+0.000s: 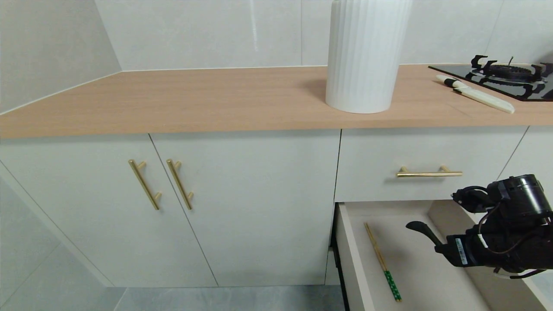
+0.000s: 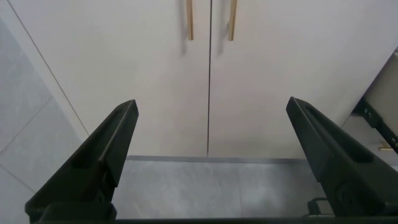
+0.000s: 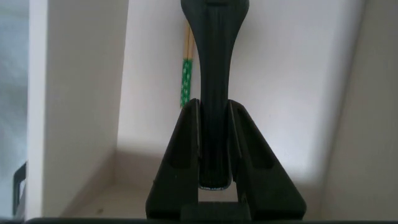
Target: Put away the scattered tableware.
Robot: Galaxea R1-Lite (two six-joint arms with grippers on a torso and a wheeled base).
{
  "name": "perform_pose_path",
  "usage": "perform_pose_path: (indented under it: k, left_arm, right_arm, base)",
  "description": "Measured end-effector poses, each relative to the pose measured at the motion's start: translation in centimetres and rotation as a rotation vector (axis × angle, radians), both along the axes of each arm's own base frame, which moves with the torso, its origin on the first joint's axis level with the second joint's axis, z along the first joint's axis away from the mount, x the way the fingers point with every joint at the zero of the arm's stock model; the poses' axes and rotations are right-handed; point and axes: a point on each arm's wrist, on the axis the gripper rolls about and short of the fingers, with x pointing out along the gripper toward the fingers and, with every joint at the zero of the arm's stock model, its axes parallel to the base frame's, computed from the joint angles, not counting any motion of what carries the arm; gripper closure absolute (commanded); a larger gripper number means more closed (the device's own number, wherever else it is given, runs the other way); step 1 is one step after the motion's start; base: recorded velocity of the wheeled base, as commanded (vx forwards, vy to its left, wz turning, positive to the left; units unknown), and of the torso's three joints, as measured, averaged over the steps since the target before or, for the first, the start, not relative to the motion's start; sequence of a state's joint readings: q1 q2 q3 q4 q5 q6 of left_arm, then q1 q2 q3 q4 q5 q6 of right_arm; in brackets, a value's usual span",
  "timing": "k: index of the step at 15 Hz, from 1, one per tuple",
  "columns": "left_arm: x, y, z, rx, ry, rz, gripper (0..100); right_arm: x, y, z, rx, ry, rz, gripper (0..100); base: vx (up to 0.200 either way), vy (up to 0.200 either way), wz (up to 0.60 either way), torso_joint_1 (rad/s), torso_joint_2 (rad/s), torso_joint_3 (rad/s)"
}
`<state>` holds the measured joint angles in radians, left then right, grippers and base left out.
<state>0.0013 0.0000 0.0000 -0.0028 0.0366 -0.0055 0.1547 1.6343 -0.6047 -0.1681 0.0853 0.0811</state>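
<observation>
The lower drawer (image 1: 348, 255) stands pulled out at the right. A pair of wooden chopsticks (image 1: 382, 262) with green ends lies on its floor. My right gripper (image 1: 445, 249) hangs over the drawer, shut on a black utensil (image 1: 419, 229) that sticks out toward the chopsticks. In the right wrist view the black utensil (image 3: 214, 93) runs straight out between the fingers (image 3: 180, 149) of the right gripper (image 3: 214, 149), with the chopsticks (image 3: 185, 68) beyond. A white knife (image 1: 475, 93) lies on the counter. My left gripper (image 2: 211, 168) is open and holds nothing, low in front of the cabinet doors.
A tall white ribbed cylinder (image 1: 365, 56) stands on the wooden counter (image 1: 194, 99). A black hob (image 1: 510, 75) sits at the far right. Above the open drawer is a closed one with a brass handle (image 1: 429, 173). Two cabinet doors (image 1: 173, 203) with brass handles are at the left.
</observation>
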Motion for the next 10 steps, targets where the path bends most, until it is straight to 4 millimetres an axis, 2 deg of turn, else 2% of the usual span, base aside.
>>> perform_pose_path:
  k: [3, 10]
  left_arm:
    - [0.0, 0.0, 0.0, 0.0, 0.0, 0.0, 0]
    - [0.0, 0.0, 0.0, 0.0, 0.0, 0.0, 0]
  right_arm:
    - [0.6, 0.0, -1.2, -0.015, -0.028, -0.015, 100]
    - [2.3, 0.2, -4.9, -0.075, 0.097, -0.045, 100]
  base:
    - [0.0, 0.0, 0.0, 0.0, 0.0, 0.0]
    - [0.0, 0.0, 0.0, 0.0, 0.0, 0.0]
